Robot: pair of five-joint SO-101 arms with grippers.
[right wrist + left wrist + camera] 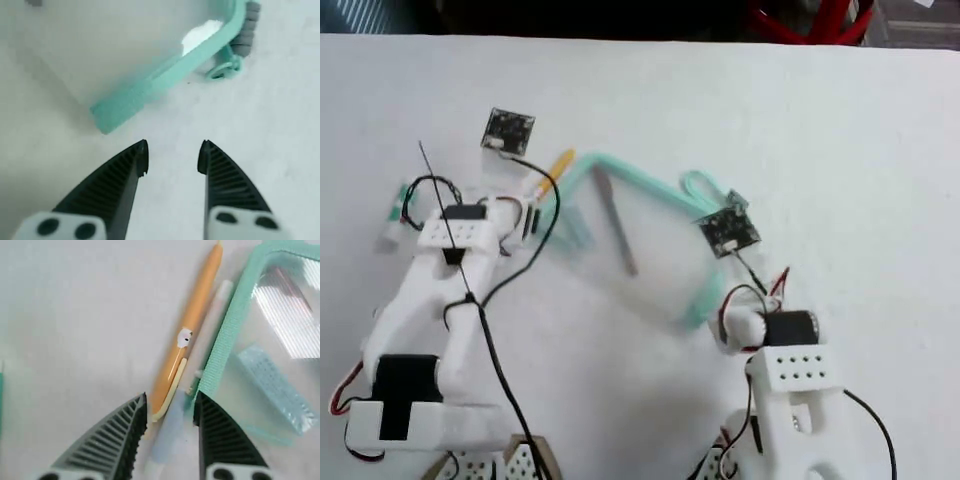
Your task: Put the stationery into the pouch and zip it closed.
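While the left jaws stand spread over the near ends of two pens, the step in hand looks to be picking one up for the pouch (pixel 660 240). Orange pen (pixel 192 325) and a pale see-through pen (pixel 170 432) lie side by side on the desk (pixel 820 130), touching or nearly so, just outside the pouch's green edge. Both ends sit in the gap between the jaws; nothing pinched yet.

Judgement: closing here risks taking both pens, or rolling one away. Better to shift toward the orange barrel so it alone sits in the gap. Grip further up the barrel than the clip end, lift level, then lead tip-first into the mouth.

Right jaws spread too, empty, low over bare desk just beside the pouch corner on that arm's side, zip pull (pixel 222 70) near. Well placed to pin the edge if the pouch slides.

Pouch: flat, clear walls, green fabric border, lying at a slant between the two arms. How far the zip stands open, cannot tell. Through the wall: a grey pen (pixel 617 225) and a small ribbed blue-green block (pixel 275 385). Looks soft and slick; likely to skate when pushed.
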